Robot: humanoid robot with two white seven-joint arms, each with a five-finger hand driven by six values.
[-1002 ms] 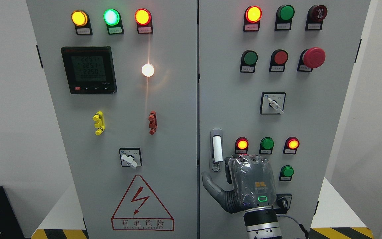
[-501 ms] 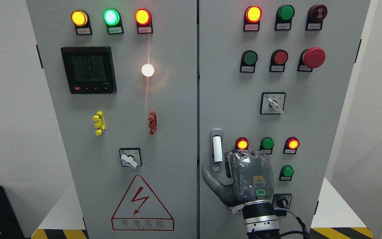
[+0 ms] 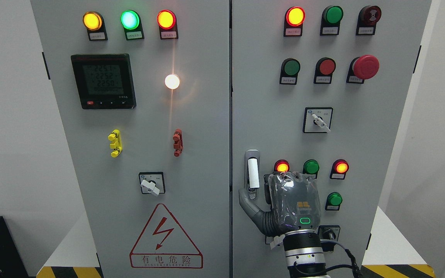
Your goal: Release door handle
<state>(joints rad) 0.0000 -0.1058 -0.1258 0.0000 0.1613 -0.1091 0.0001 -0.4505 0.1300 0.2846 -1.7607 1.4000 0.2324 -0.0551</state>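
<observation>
Reaching up from the bottom edge right of the middle, the right hand [image 3: 284, 204] sits just below and to the right of the door handle [image 3: 252, 173], its back toward the camera. Its thumb [image 3: 247, 200] sticks out leftward, the tip just beside the handle's lower end; whether they touch I cannot tell. The other fingers are curled forward toward the panel, close together, gripping nothing. The handle stands upright on the right cabinet door [image 3: 269, 96], left of a lit red lamp [image 3: 282, 166].

The white door handle [image 3: 252, 172] stands upright in its grey recessed plate, low on the right door.
</observation>
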